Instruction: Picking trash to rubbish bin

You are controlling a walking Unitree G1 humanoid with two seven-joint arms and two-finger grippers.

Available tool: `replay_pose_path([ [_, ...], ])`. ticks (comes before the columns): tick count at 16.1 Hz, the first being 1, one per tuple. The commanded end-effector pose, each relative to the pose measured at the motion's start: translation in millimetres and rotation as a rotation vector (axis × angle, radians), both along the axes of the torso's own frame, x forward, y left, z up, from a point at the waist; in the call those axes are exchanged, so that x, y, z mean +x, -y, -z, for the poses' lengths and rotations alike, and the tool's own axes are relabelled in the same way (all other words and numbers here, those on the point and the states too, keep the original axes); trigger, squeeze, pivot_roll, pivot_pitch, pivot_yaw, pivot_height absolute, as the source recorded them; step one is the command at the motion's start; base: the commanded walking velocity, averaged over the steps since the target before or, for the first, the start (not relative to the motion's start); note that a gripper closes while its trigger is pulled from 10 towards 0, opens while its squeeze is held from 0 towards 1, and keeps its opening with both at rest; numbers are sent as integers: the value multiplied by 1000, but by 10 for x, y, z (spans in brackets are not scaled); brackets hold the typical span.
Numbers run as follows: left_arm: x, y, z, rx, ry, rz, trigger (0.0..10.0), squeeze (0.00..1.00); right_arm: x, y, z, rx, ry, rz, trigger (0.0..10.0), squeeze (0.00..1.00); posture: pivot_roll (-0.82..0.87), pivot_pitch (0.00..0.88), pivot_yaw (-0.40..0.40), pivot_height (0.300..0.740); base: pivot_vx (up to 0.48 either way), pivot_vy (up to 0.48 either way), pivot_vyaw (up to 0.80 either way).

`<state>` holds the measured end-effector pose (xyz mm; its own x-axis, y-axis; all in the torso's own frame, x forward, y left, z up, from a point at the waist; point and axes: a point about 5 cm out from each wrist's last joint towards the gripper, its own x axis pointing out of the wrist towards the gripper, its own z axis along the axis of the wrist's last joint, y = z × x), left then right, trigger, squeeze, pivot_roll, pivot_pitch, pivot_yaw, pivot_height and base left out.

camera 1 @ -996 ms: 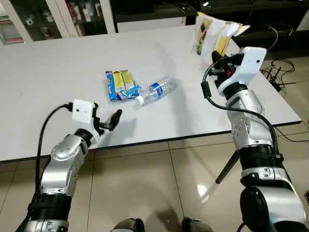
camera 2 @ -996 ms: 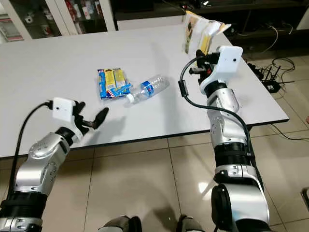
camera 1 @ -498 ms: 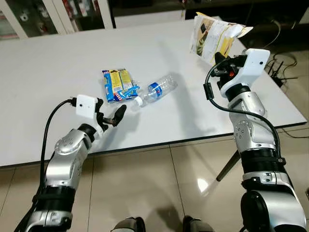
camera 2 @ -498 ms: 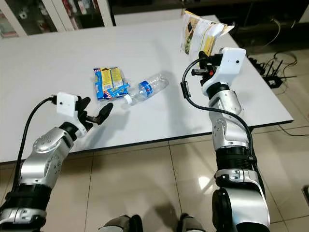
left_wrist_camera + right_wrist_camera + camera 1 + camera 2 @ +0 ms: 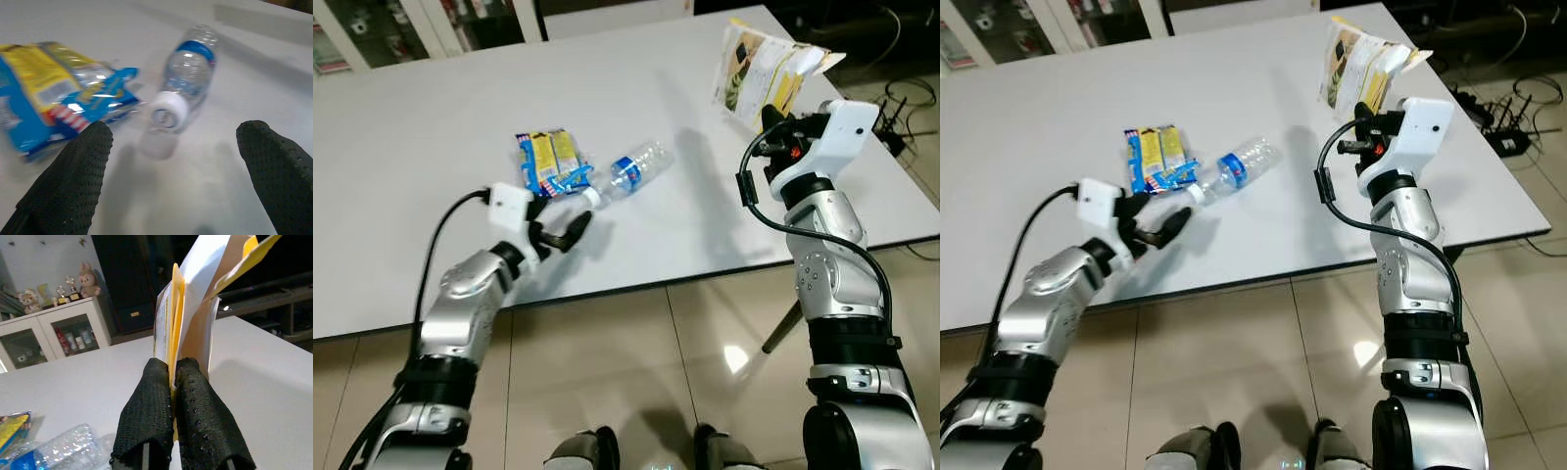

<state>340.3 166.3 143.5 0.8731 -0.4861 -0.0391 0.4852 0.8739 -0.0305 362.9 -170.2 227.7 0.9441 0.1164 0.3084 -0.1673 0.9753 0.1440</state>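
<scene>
An empty clear plastic bottle (image 5: 628, 174) with a blue label and white cap lies on its side on the white table (image 5: 431, 137). Touching its cap end lies a blue and yellow snack packet (image 5: 548, 162). My left gripper (image 5: 560, 227) is open just above the table, a short way in front of the bottle's cap (image 5: 167, 108), its fingers (image 5: 73, 171) spread either side of it. My right gripper (image 5: 775, 125) is shut on a yellow and white paper bag (image 5: 764, 73), held upright above the table's right side; the fingers (image 5: 156, 421) pinch its lower edge.
The table's near edge (image 5: 636, 289) runs just behind my left forearm. Tiled floor (image 5: 636, 382) lies below. Glass-door cabinets (image 5: 372, 29) stand beyond the table's far left. Cables and a router with antennas lie on the floor at the right.
My left gripper has reached forward and right over the table toward the bottle's cap, still open. The right gripper keeps hold of the paper bag. The camera has shifted.
</scene>
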Motion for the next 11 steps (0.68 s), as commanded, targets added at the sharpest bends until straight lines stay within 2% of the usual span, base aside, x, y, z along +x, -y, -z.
replay_pose_path([
  [1,16,14,18,12,-18,21,10000,0,-29,-17,-28,13,10,-2,10000,0,-87,228,143,740,0,0,0],
  [6,59,38,31,27,-23,53,10000,0,-48,-7,-46,15,6,6,10000,0,-89,236,150,740,0,0,0],
  [11,132,0,6,28,-11,38,10000,0,-68,-5,-42,19,1,9,10000,0,-87,241,152,740,0,0,0],
])
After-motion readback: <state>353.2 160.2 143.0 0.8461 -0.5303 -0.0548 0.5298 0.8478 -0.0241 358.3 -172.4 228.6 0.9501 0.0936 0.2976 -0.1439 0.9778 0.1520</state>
